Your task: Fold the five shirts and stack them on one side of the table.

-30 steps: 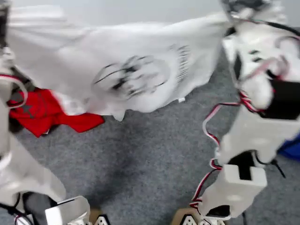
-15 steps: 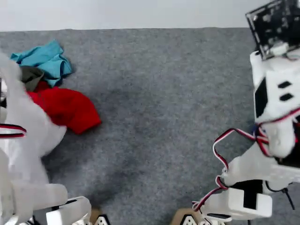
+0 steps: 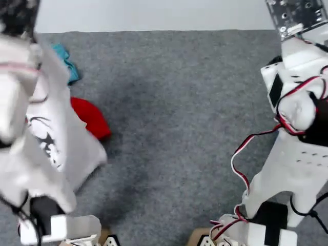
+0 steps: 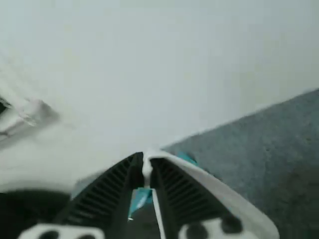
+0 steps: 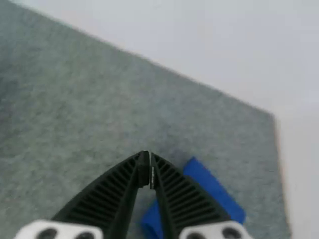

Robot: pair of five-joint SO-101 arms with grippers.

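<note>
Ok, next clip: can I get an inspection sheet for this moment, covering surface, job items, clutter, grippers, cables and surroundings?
Surface: grey felt-like table cover, bare across the middle.
Job's things: white shirt with black print hangs unfolded at the left arm; red shirt and teal shirt lie crumpled behind it; blue cloth lies flat near the right edge.
Clutter: nothing seen.
Grippers: left gripper shut on white fabric, raised; right gripper shut, empty, above the cover.
Cables: red, white and black wires loop loose along the right arm.
Surroundings: plain pale wall behind the table.
</note>
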